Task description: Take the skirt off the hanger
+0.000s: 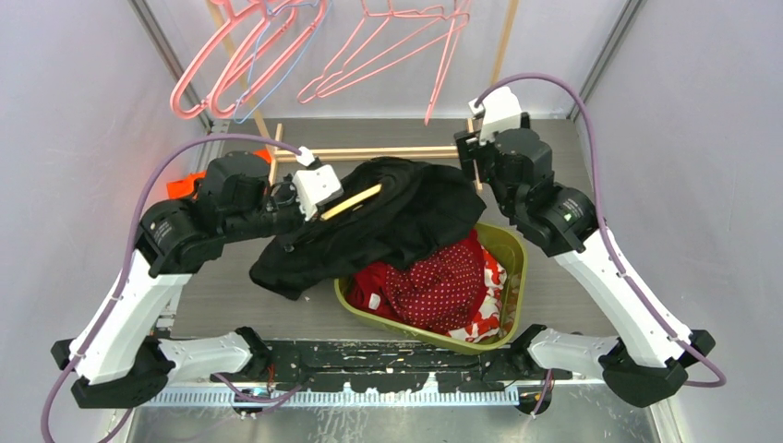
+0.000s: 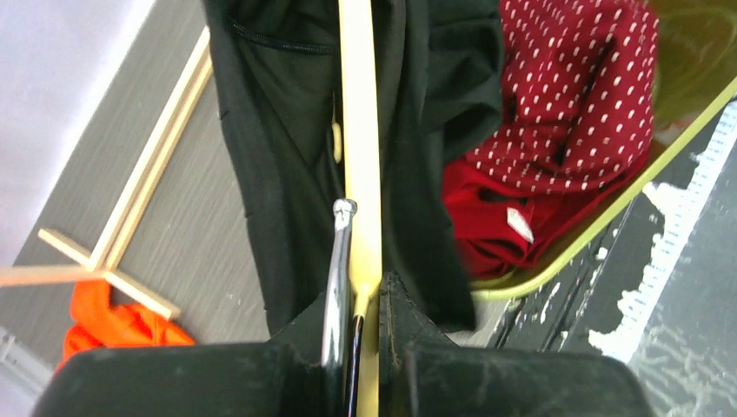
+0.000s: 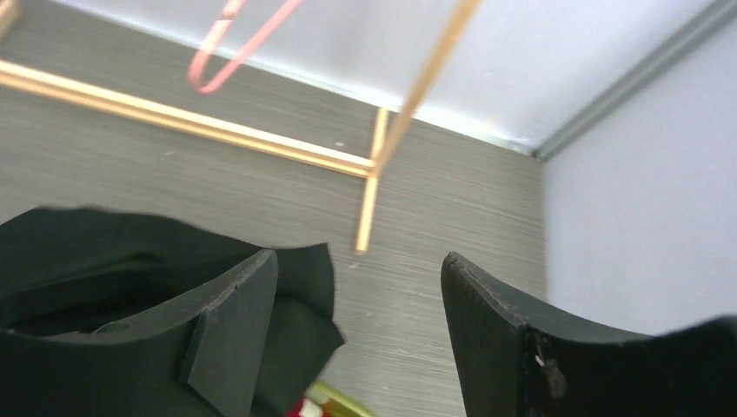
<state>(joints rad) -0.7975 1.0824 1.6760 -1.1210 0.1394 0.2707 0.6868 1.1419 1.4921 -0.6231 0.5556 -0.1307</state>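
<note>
The black skirt point(image 1: 388, 221) hangs crumpled over a pale yellow hanger point(image 1: 351, 201), partly above the green bin. My left gripper point(image 1: 323, 210) is shut on the hanger point(image 2: 361, 130) at its neck, beside the chrome hook point(image 2: 337, 261). Black skirt fabric point(image 2: 278, 130) drapes down both sides of the hanger bar. My right gripper point(image 1: 471, 157) is at the skirt's far right edge. It point(image 3: 356, 278) stands open with mostly bare table between its fingers point(image 3: 230, 321). The skirt's edge point(image 3: 104, 252) lies behind and just right of the left finger.
A green bin point(image 1: 512, 268) holds red and polka-dot garments point(image 2: 574, 95). Pink and blue wire hangers point(image 1: 268, 55) hang on a wooden rack whose base bars point(image 1: 369, 152) lie on the table. An orange cloth point(image 2: 113, 321) sits at the far left.
</note>
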